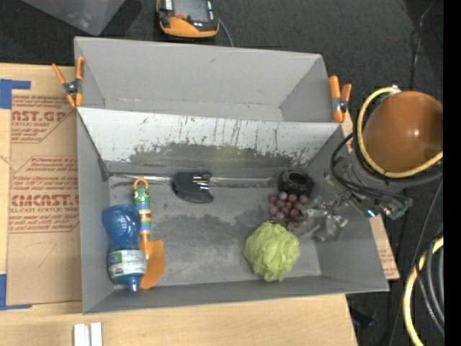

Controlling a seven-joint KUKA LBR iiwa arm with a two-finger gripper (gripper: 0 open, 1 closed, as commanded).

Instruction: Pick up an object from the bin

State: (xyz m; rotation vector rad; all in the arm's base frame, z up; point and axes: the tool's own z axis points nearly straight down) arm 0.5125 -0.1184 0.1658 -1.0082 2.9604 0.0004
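Hand (325,222) low at right side of bin (202,78), just beside purple grape bunch (288,207); green lettuce (271,250) nearer. Spread or pressed together: cannot tell. Nothing lifted; grasp, lift apparently left.

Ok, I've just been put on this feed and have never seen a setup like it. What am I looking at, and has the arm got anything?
One camera looks down into a grey metal bin from above, slightly from one side. The robot arm reaches in from the right, and the orange dome is just a cover on its wrist. Its gripper sits low by the bin's right wall, beside a bunch of purple grapes. I cannot tell whether it has hold of anything.

Near the grapes are a black ring and a green leafy lump. A dark oval thing lies mid-bin. At the left are a blue bottle and an orange toy shovel.
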